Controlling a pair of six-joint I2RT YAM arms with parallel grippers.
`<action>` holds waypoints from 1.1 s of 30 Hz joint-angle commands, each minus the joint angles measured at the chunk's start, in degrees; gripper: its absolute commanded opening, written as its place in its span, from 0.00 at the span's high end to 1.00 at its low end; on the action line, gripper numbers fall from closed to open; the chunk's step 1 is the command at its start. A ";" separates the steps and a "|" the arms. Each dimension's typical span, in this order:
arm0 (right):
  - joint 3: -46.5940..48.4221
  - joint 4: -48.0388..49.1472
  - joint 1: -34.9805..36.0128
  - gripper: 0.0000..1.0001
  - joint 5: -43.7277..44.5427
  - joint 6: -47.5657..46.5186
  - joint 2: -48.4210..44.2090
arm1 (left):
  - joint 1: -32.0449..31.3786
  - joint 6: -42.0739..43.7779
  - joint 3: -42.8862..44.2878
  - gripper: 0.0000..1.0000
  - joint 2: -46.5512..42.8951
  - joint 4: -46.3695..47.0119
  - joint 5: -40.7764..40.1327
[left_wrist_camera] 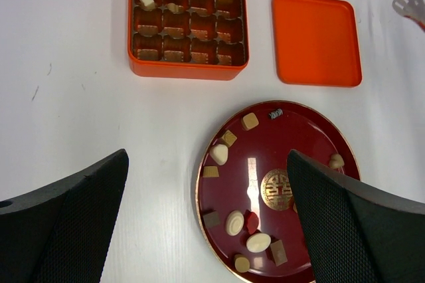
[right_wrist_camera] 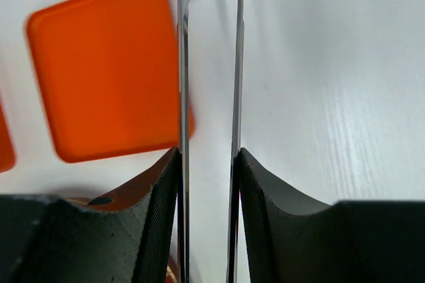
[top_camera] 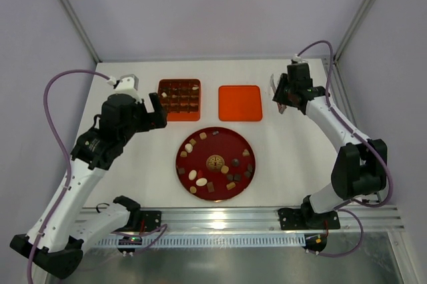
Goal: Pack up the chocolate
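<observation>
On the one white table (top_camera: 287,157), the left gripper (left_wrist_camera: 207,160) hangs with its jaws spread wide and nothing between them, just beyond the far-left rim of the plate. Behind it sits one orange box (left_wrist_camera: 187,69), its cells laid four across, with at least two cream pieces already in the back rows. One round dark-red plate (left_wrist_camera: 239,157) nearer the arms carries most of the chocolates (left_wrist_camera: 235,222), close to twenty in cream, tan and dark brown; the exact count is hard to tell. One orange lid (left_wrist_camera: 317,38) lies flat just right of the box. The right gripper (right_wrist_camera: 208,153) is clamped on one pair of metal tongs (right_wrist_camera: 184,97) beside the lid.
</observation>
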 commanded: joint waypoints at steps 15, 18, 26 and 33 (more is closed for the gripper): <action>-4.71 2.83 -12.14 0.51 0.27 -0.26 10.59 | 0.07 -1.60 -3.06 0.00 -1.62 3.32 3.35; -4.27 1.42 -12.23 0.49 0.44 -0.52 12.97 | 0.07 -1.34 -3.33 0.00 -1.63 3.14 3.26; -5.67 0.89 -12.14 0.41 -0.08 -0.79 15.17 | 0.16 -1.07 -3.50 0.00 -2.06 2.44 3.35; -6.91 0.80 -12.22 0.28 -0.09 -1.05 14.12 | 0.16 -1.33 -3.86 0.00 -2.33 2.26 3.35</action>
